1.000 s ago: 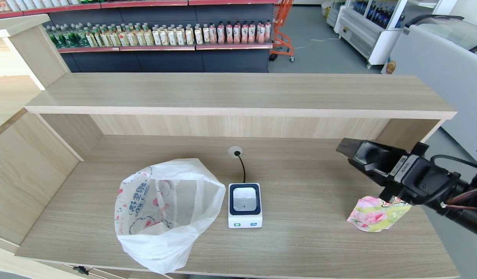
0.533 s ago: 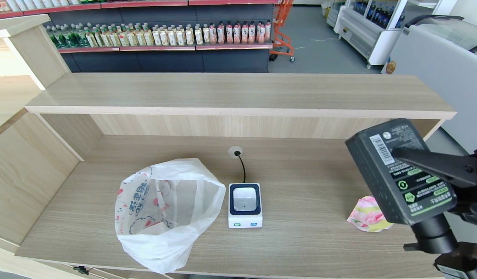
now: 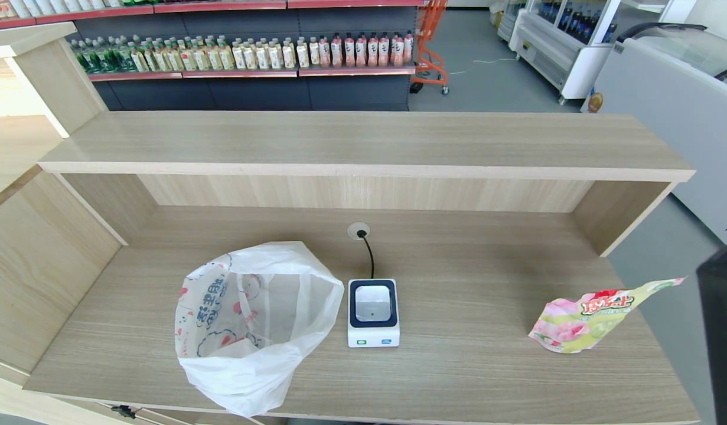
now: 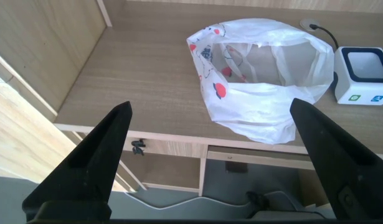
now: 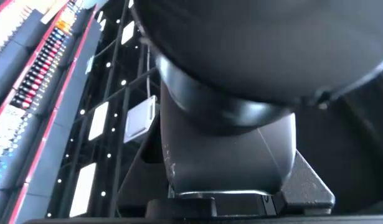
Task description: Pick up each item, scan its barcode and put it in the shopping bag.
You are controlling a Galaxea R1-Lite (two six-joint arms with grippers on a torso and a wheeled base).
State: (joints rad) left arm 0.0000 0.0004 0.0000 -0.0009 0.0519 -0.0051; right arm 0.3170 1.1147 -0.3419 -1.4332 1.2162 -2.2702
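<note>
The left hand (image 4: 211, 107) is held wide open and empty over the worktop's (image 3: 469, 366) front edge, before the shopping bag (image 3: 251, 319), whose mouth gapes upward left of centre. Just beside the bag stands the barcode scanner (image 3: 373, 311), window up. The snack pouch (image 3: 582, 321) lies flat at the right of the frame, its top corner overhanging the worktop's right edge. The pouch is best taken by that overhanging corner, where a flat pack can be pinched, then turned barcode-down over the window.

The right hand is partly closed. A second ago it was over the pouch; since then the right arm (image 3: 720, 330) has been swung up and drawn to the frame's right edge. The pouch, scanner and bag have not been moved.
</note>
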